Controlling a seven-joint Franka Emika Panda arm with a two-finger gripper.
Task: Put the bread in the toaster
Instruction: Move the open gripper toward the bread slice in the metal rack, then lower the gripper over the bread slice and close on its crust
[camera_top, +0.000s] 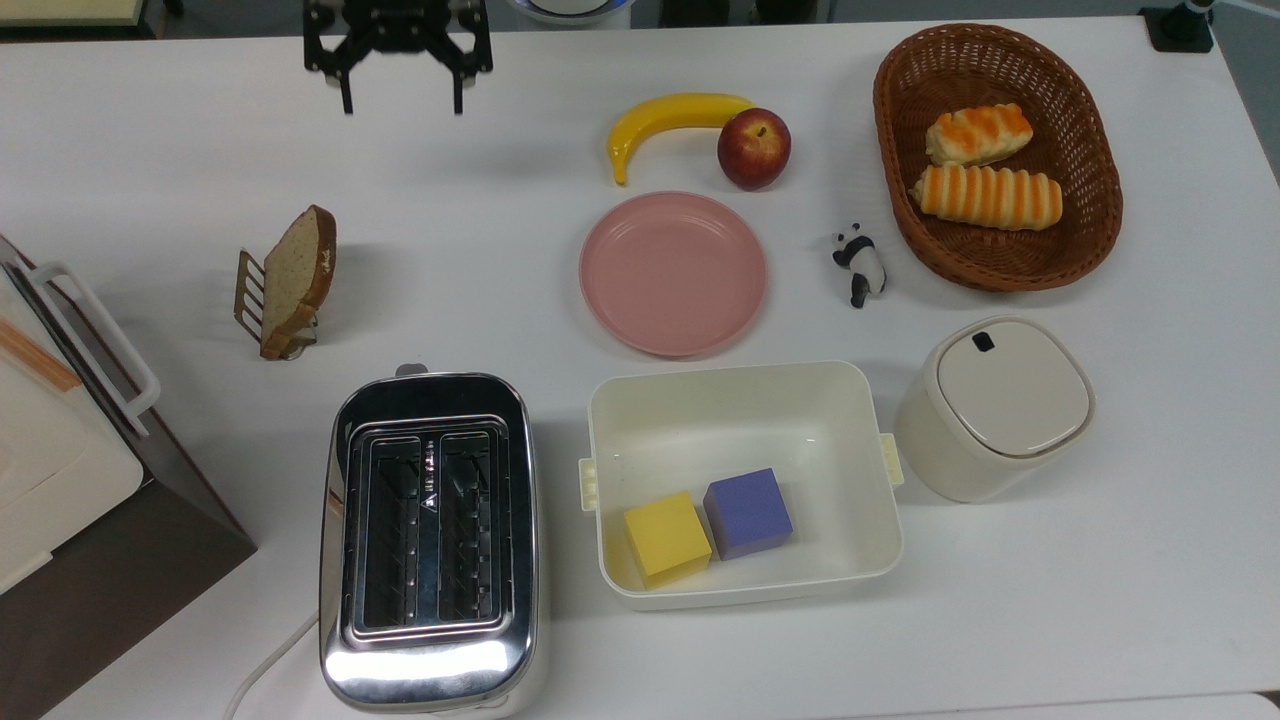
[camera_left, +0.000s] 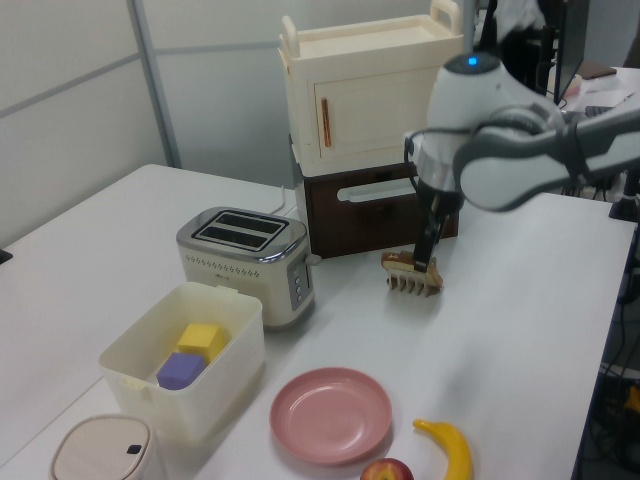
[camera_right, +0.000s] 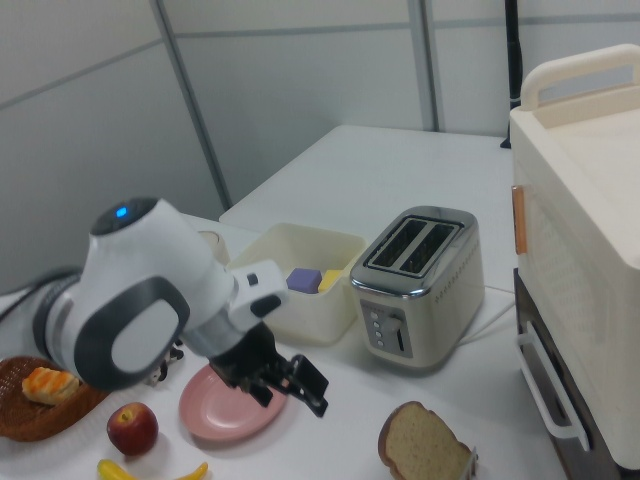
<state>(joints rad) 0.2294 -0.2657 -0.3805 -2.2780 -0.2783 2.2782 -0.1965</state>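
- The black claw (camera_top: 401, 95) sits at the top view's upper edge, its two fingers (camera_top: 347, 98) spread wide, holding nothing.
- The big white and grey arm (camera_left: 500, 165) seems to tip it downward.

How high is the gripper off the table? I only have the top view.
Observer: In the right view the gripper hangs in the air, apparently clear of the table.
Operator: Bread upright?
Observer: Yes. The bread stands on edge, its broad face toward the right view's camera.
Operator: Toaster controls?
Observer: A column of buttons sits on the toaster's narrow end face, the near one in the right view.
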